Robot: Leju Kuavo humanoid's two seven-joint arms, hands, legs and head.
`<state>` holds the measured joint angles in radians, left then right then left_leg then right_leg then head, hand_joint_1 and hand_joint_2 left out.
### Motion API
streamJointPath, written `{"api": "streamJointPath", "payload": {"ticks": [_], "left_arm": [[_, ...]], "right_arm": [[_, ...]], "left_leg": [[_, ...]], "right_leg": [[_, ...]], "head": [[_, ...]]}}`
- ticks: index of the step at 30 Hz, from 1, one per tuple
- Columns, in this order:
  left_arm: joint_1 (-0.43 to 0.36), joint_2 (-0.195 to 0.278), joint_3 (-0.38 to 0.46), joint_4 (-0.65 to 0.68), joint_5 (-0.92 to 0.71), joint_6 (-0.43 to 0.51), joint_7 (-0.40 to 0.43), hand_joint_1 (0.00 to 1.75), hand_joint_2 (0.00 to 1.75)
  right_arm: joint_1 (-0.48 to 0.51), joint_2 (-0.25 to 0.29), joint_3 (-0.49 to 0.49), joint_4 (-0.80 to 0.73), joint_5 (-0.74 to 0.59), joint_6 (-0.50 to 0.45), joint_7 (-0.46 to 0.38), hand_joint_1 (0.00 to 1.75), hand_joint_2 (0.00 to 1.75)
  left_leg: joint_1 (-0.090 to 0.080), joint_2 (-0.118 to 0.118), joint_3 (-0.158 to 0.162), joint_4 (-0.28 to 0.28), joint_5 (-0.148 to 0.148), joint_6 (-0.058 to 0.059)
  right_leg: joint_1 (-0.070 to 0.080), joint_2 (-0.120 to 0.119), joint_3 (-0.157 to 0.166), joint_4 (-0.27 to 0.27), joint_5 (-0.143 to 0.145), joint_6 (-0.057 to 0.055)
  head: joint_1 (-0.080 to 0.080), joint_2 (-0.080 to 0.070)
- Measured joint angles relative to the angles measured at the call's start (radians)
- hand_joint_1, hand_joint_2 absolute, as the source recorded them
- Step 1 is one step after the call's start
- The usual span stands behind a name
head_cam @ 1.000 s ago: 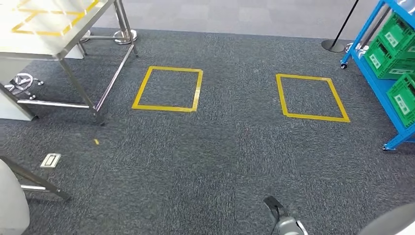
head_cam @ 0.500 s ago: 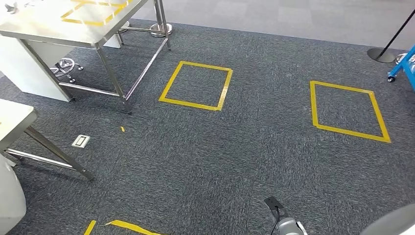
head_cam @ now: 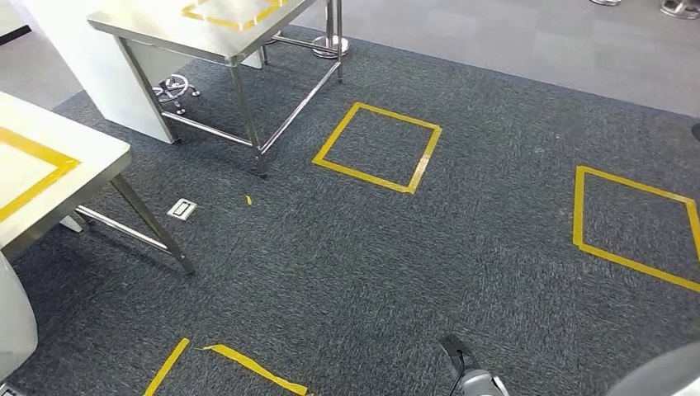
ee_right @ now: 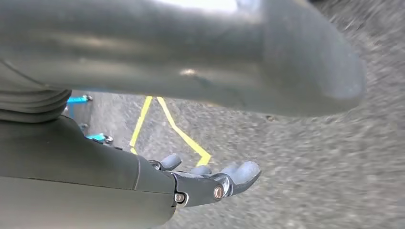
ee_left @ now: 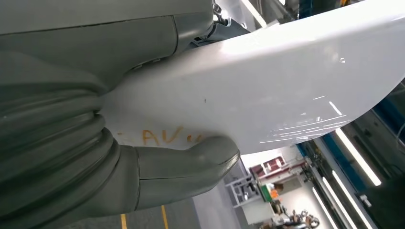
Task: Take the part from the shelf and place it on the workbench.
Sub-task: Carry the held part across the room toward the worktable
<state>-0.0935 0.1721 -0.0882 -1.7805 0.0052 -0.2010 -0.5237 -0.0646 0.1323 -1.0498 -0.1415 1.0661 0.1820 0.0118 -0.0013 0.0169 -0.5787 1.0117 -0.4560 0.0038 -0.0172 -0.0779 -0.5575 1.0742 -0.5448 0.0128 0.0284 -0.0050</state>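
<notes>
grey carpet point(head_cam: 355, 272) has slid down and to the right in the head view since the earlier pictures, which means the camera has turned, not the things. the blue shelf with green bins that stood at the right edge a second ago is gone from the picture, and the steel workbench point(head_cam: 206, 29) with yellow tape on its top now sits nearer the middle of the top edge. a second table point(head_cam: 49, 177), pale with a yellow tape line, has come in at the left, and loose yellow tape strips point(head_cam: 239, 367) now lie at the bottom. two yellow tape squares point(head_cam: 378, 147) are on the carpet as before, one near the workbench leg and one at the right. in the left wrist view the left hand point(ee_left: 143, 167) holds the white part point(ee_left: 267, 86), with the thick grey thumb pressed on its edge. the part is smooth, shiny and curved, with orange letters written near the thumb. in the right wrist view the right hand point(ee_right: 210, 179) hangs over the carpet with its fingers spread and nothing in it.
</notes>
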Motion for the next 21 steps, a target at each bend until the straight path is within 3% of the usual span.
{"api": "streamJointPath", "payload": {"ticks": [2,3,4,5,7,9,11,13,15,17,19,20,21], "left_arm": [[-0.002,-0.002,-0.001,0.005,0.000,0.000,0.000,1.75,1.75],[-0.002,-0.003,-0.002,0.009,0.000,0.000,0.000,1.75,1.75],[-0.001,-0.004,-0.002,0.012,0.000,0.000,0.000,1.75,1.75],[-0.001,-0.004,-0.003,0.015,0.000,0.000,-0.001,1.75,1.75],[-0.002,-0.004,-0.003,0.020,0.001,0.000,-0.003,1.75,1.75],[-0.003,-0.004,-0.003,0.023,0.004,0.000,-0.007,1.75,1.75],[-0.005,-0.002,-0.003,0.026,0.007,0.000,-0.010,1.75,1.75],[-0.005,0.002,-0.003,0.027,0.008,0.002,-0.013,1.75,1.75],[-0.007,0.008,-0.003,0.027,0.009,0.004,-0.015,1.75,1.75],[-0.011,0.011,-0.003,0.028,0.010,0.005,-0.016,1.75,1.75],[-0.010,0.012,-0.004,0.031,0.010,0.006,-0.016,1.75,1.75],[-0.010,0.012,-0.004,0.032,0.010,0.006,-0.016,1.75,1.75],[-0.010,0.012,-0.004,0.034,0.010,0.006,-0.016,1.75,1.75]], "right_arm": [[0.003,0.000,-0.001,0.000,-0.001,0.000,-0.002,0.00,0.00],[0.006,0.000,-0.003,0.000,-0.001,0.000,-0.003,0.00,0.00],[0.009,0.000,-0.004,0.000,-0.001,0.000,-0.003,0.00,0.00],[0.011,0.000,-0.005,0.000,-0.001,0.000,-0.004,0.00,0.00],[0.012,-0.001,-0.006,0.000,-0.001,0.001,-0.005,0.00,0.00],[0.011,-0.001,-0.006,0.000,-0.001,0.002,-0.006,0.00,0.00],[0.010,-0.001,-0.007,0.000,0.000,0.003,-0.005,0.00,0.00],[0.009,-0.001,-0.007,0.000,0.001,0.003,-0.004,0.00,0.00],[0.008,0.000,-0.007,0.000,0.002,0.003,-0.005,0.00,0.00],[0.010,0.000,-0.007,0.000,0.002,0.003,-0.005,0.00,0.00],[0.012,0.000,-0.007,0.000,0.002,0.003,-0.004,0.00,0.00],[0.012,0.000,-0.007,0.000,0.002,0.003,-0.004,0.00,0.00],[0.012,0.000,-0.007,0.000,0.002,0.003,-0.004,0.00,0.00]], "left_leg": [[0.004,-0.020,0.000,-0.002,0.002,0.007],[0.004,-0.032,-0.001,-0.001,0.002,0.009],[0.004,-0.045,-0.002,0.001,0.002,0.009],[0.004,-0.058,-0.002,0.003,0.001,0.009],[0.005,-0.083,-0.002,0.009,-0.001,0.005],[0.004,-0.105,-0.006,0.017,-0.005,-0.005],[0.005,-0.124,-0.012,0.018,-0.006,-0.018],[0.007,-0.135,-0.017,0.014,-0.003,-0.032],[0.006,-0.100,-0.034,0.046,-0.024,-0.042],[0.005,-0.046,-0.083,0.153,-0.081,-0.049],[0.008,-0.028,-0.141,0.270,-0.125,-0.054],[0.008,-0.025,-0.150,0.288,-0.123,-0.054],[0.009,-0.021,-0.138,0.265,-0.101,-0.054]], "right_leg": [[-0.002,0.054,-0.058,0.116,-0.056,0.005],[-0.001,0.066,-0.093,0.180,-0.078,0.007],[-0.001,0.072,-0.119,0.222,-0.085,0.007],[-0.001,0.073,-0.128,0.228,-0.073,0.007],[-0.003,0.084,-0.094,0.131,-0.002,0.005],[-0.006,0.119,-0.044,0.013,0.046,0.001],[-0.003,0.134,-0.028,-0.025,0.050,-0.006],[-0.002,0.114,-0.023,-0.032,0.054,-0.019],[-0.004,0.093,-0.015,-0.041,0.059,-0.034],[-0.003,0.071,-0.012,-0.045,0.060,-0.044],[0.000,0.046,-0.012,-0.044,0.057,-0.047],[0.001,0.034,-0.011,-0.044,0.055,-0.047],[0.001,0.021,-0.009,-0.044,0.053,-0.047]], "head": [[0.002,0.000],[0.003,0.000],[0.003,0.000],[0.003,0.000],[0.003,0.000],[0.003,0.000],[0.002,0.000],[0.002,0.000],[0.000,0.000],[-0.003,0.000],[-0.003,0.000],[-0.003,0.000],[-0.003,0.000]]}}
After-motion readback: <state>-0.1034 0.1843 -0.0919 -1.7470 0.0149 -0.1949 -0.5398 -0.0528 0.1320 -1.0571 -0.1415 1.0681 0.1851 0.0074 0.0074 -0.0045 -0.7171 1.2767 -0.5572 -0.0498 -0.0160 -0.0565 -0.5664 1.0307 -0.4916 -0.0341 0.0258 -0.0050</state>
